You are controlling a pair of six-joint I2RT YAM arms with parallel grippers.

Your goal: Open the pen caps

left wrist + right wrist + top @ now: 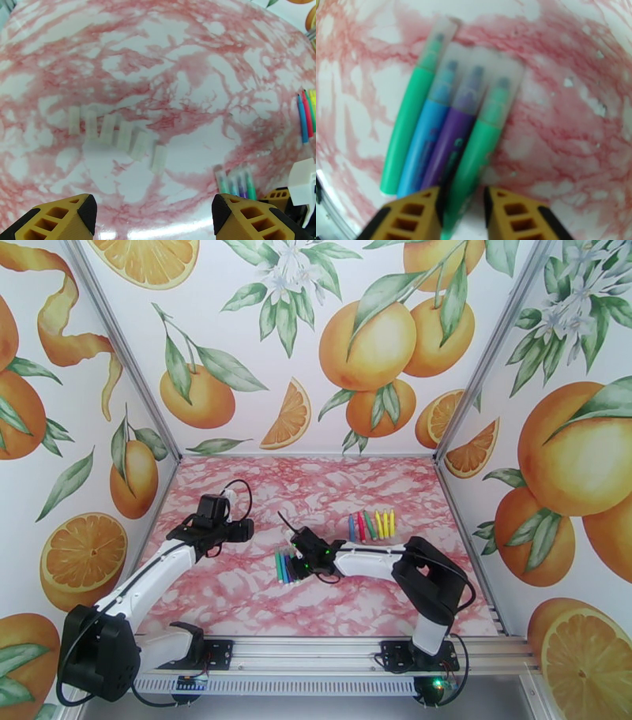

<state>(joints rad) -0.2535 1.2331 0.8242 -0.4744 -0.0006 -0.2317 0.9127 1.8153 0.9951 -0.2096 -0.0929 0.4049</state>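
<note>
Four markers lie side by side: green [405,130], blue [422,146], purple [448,146] and a second green marker [480,154]. Each wears a translucent pen cap [499,96]. My right gripper [462,203] has one finger on each side of the rightmost green marker's rear end and is still open around it while it lies on the table. From above, this group [283,566] sits just left of the right gripper [294,554]. Farther left, my left gripper [241,530] hovers open [154,209] and holds nothing.
Several loose clear caps [126,136] lie in a row on the pink marble table [177,59] ahead of the left gripper. A row of uncapped markers [371,524] lies at the back right, seen also as coloured markers [306,118] at the edge.
</note>
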